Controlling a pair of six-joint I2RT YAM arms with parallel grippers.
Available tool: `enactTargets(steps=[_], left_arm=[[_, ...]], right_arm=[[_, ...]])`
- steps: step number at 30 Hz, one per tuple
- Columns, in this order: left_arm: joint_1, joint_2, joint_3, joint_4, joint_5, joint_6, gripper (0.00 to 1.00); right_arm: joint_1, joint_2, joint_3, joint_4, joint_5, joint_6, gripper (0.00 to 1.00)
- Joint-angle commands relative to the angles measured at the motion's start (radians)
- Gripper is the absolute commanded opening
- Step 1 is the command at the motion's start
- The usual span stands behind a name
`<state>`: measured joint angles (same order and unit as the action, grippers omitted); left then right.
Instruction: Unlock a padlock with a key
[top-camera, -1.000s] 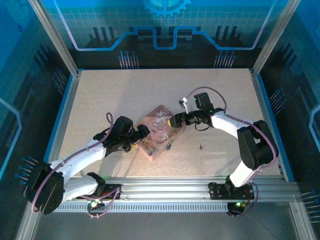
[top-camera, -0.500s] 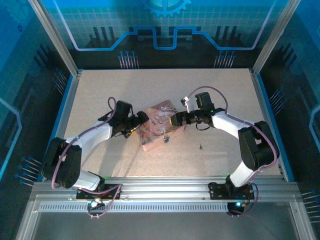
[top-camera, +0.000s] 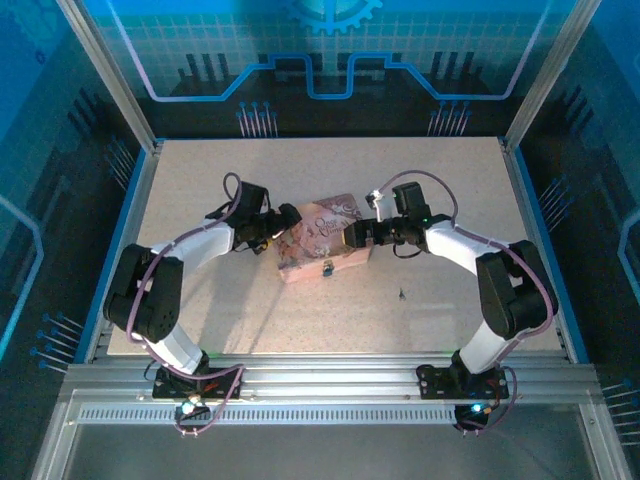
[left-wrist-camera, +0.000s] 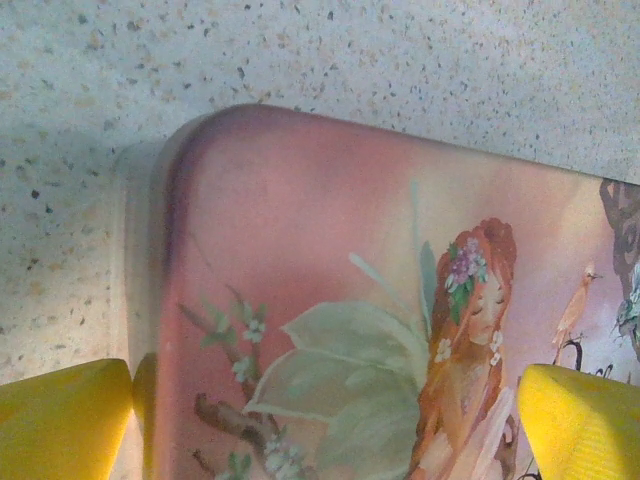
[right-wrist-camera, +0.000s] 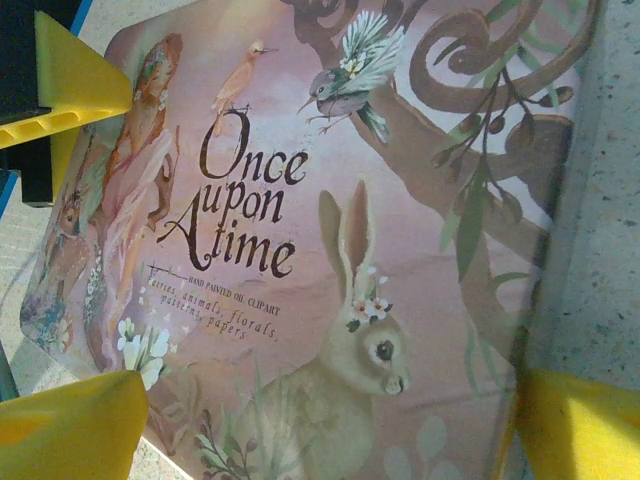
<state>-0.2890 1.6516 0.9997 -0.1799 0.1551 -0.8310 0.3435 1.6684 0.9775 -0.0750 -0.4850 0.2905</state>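
The padlock (top-camera: 327, 268) is a tiny dark lock at the near side of the pink illustrated box (top-camera: 322, 243). The key (top-camera: 402, 293) is a dark speck on the table, to the right of the box. My left gripper (top-camera: 287, 225) (left-wrist-camera: 325, 430) is open at the box's left end. One of its yellow fingers (left-wrist-camera: 60, 420) is beside the box's edge and the other is over the lid (left-wrist-camera: 330, 260). My right gripper (top-camera: 350, 238) (right-wrist-camera: 335, 430) is open at the right end, with the lid (right-wrist-camera: 330, 230) between its fingers.
The speckled beige table (top-camera: 250, 180) is bounded by blue rails and a metal frame. A slotted aluminium rail (top-camera: 330, 375) runs along the near edge. One yellow finger of the left gripper (right-wrist-camera: 75, 80) shows at the box's far corner in the right wrist view.
The box has turned from slanted to nearly crosswise and shifted away from the near edge, the padlock moving with it. My left gripper swung far-side along with it. The right gripper barely moved.
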Motion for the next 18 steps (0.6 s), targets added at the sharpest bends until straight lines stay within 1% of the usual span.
enactTargets(steps=[1,5,9,11,15,18], left_arm=[[-0.011,0.022,0.049,0.068,0.108,0.022,0.99],[0.001,-0.005,0.049,0.051,0.082,0.058,0.99],[0.013,-0.07,0.029,0.018,0.031,0.099,0.99],[0.023,-0.114,0.013,0.001,0.005,0.114,0.99],[0.033,-0.218,-0.044,-0.011,-0.03,0.125,0.99],[0.032,-0.309,-0.099,-0.012,-0.008,0.127,0.99]], right_arm=[[0.013,0.033,0.053,0.022,-0.093,0.012,0.95],[-0.012,-0.005,0.037,0.014,-0.043,0.022,0.95],[-0.028,-0.085,0.02,-0.07,0.081,0.0,0.97],[-0.039,-0.134,0.011,-0.132,0.148,-0.008,0.97],[-0.053,-0.245,-0.044,-0.186,0.214,0.001,0.97],[-0.056,-0.327,-0.09,-0.226,0.245,0.03,0.97]])
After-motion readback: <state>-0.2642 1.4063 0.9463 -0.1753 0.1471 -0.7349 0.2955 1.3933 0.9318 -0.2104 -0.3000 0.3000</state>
